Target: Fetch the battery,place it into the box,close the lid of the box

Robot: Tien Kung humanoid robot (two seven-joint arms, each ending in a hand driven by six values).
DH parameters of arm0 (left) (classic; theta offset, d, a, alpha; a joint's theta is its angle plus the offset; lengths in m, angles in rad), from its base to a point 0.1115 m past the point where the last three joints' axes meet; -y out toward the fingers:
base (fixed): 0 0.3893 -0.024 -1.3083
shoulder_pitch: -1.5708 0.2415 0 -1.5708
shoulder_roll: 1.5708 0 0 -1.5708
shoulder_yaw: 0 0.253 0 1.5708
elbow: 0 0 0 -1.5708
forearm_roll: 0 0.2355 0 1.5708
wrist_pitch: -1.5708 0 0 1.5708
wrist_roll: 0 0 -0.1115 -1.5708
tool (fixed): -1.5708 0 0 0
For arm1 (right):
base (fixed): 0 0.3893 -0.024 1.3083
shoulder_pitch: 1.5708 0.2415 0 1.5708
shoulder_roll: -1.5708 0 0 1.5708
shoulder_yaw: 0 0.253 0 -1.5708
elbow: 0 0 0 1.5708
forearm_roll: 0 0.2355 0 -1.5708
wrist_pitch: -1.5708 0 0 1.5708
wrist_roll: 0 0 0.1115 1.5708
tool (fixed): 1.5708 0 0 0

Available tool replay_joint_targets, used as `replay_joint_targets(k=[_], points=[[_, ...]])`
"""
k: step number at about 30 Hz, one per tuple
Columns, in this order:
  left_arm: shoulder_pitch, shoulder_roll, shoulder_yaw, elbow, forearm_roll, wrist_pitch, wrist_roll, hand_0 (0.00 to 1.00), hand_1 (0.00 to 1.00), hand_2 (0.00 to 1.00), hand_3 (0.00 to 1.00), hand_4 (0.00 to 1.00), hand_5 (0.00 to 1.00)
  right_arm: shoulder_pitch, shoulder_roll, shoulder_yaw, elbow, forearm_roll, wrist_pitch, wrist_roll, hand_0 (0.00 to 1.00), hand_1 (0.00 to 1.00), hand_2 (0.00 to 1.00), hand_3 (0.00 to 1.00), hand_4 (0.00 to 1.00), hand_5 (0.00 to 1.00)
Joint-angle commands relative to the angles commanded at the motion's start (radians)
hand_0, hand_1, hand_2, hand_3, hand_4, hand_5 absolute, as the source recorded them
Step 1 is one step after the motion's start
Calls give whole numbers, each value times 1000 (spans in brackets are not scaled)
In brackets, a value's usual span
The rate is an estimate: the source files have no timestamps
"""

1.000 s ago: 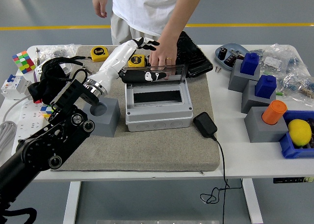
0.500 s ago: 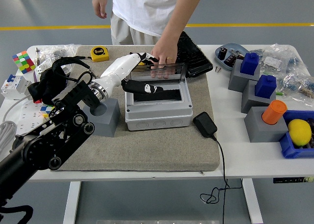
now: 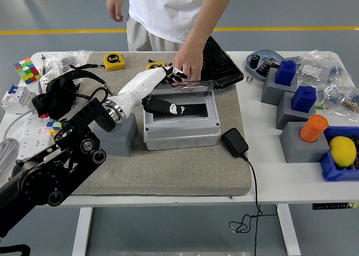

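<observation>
The grey box [image 3: 180, 131] sits on the grey mat, its dark inside partly showing. Its clear lid [image 3: 193, 88] is hinged at the far side and still raised, clear of the opening. My left hand [image 3: 166, 88] reaches in from the left, its white forearm above the box's left end. Its black fingers [image 3: 170, 72] lie spread on the lid's far edge and the thumb [image 3: 170, 106] hangs over the opening. It holds nothing. A person's hand [image 3: 188, 67] rests on the lid's far edge beside my fingers. I see no battery inside the box. My right hand is out of view.
A grey block [image 3: 119, 133] stands left of the box and a black charger [image 3: 235, 142] with its cable lies to the right. A dish [image 3: 269, 56] of small dark cylinders, grey blocks with blue and orange caps, and a lemon [image 3: 343, 151] are at the right.
My left hand has come down and toward me with the lid, which has tilted only a little and is still raised. The person's hand has stayed on the lid's far edge.
</observation>
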Motion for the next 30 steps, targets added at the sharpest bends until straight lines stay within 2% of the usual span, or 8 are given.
replay_joint_targets(k=[5, 6, 8, 12, 17, 22, 25, 30], points=[[14, 15, 23, -50, -46, -35, 43, 594, 668, 672, 721, 998, 447, -1, 0, 3, 0, 3, 0, 0, 609, 657, 679, 585, 983, 556], [16, 17, 29, -56, -61, -43, 52, 488, 629, 641, 708, 998, 462, -2, 0, 2, 0, 4, -1, 0, 609, 657, 679, 585, 983, 559], [21, 20, 39, -68, -91, -58, 69, 488, 629, 641, 708, 998, 462, -2, 1, 5, 0, 5, -1, 0, 609, 657, 679, 585, 983, 559], [29, 25, 47, -84, -119, -68, 81, 446, 612, 620, 696, 998, 476, -2, 1, 5, 0, 6, -1, 1, 610, 657, 680, 586, 984, 558], [36, 30, 43, -99, -146, -71, 81, 446, 612, 620, 696, 998, 476, -2, 1, 7, 0, 7, -1, 2, 610, 657, 680, 586, 984, 558], [49, 28, -3, -113, -165, -70, 71, 435, 605, 614, 693, 998, 477, -3, 1, 7, 0, 7, -1, 2, 609, 657, 679, 586, 984, 559], [68, 28, -54, -122, -167, -44, 31, 432, 616, 625, 695, 998, 480, -1, 1, 3, 0, 8, -2, 5, 609, 657, 679, 586, 984, 558], [121, 15, -202, -131, -208, 90, -126, 459, 631, 641, 703, 998, 481, 0, 1, 8, 0, 7, -2, 3, 609, 657, 679, 586, 984, 558]])
